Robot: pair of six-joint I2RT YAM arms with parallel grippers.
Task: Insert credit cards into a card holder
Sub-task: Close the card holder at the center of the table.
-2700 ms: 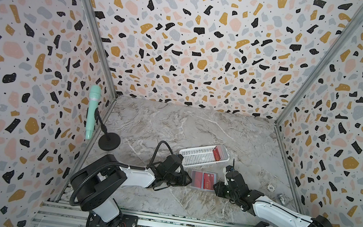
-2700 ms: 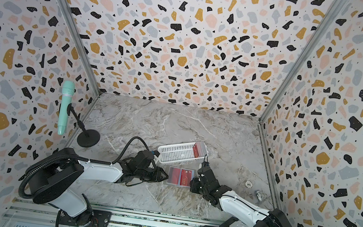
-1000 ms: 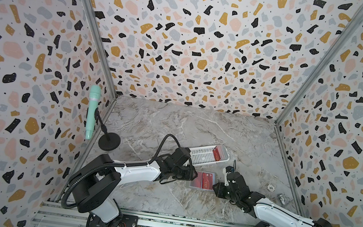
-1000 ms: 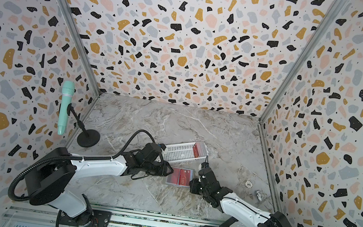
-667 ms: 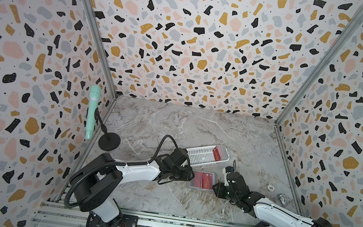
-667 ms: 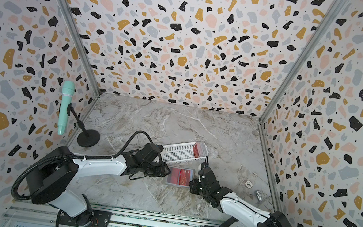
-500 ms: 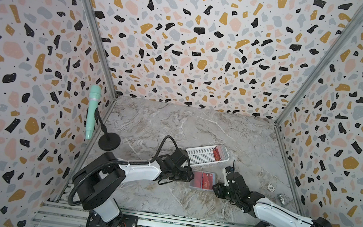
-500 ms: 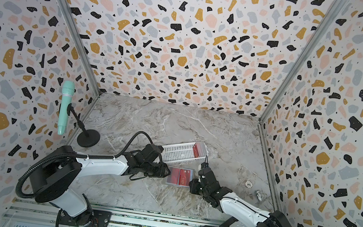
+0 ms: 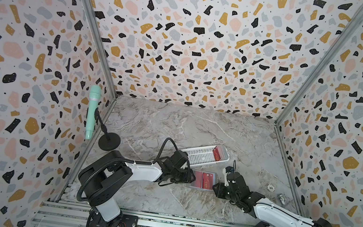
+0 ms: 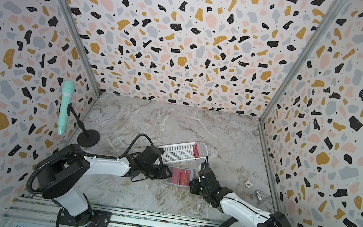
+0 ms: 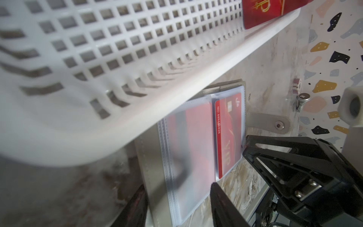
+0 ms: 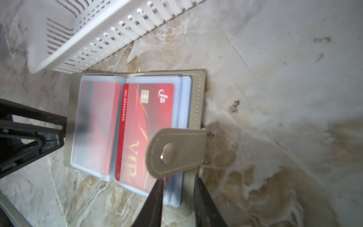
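Observation:
The grey card holder (image 9: 199, 188) lies open on the marble table, with its snap tab (image 12: 176, 151) folded over the right page. One red credit card (image 12: 145, 118) with gold VIP lettering sits in the right clear sleeve. Another red card (image 12: 98, 125) shows dimly behind the frosted left sleeve. More red cards (image 9: 217, 153) stand in the basket. My left gripper (image 11: 177, 194) is open, its fingers either side of the holder's left page. My right gripper (image 12: 178, 182) is shut on the holder's right cover and sleeve edges.
A white perforated basket (image 9: 200, 156) lies just behind the holder, close over the left gripper. A mint microphone (image 9: 92, 112) on a black stand (image 9: 109, 141) is by the left wall. A small chip (image 9: 270, 187) and a metal piece (image 9: 281, 198) lie near the right wall.
My left gripper has moved a little to the right, in toward the holder, and its jaws have widened slightly. Both pages now show. The right arm has held still.

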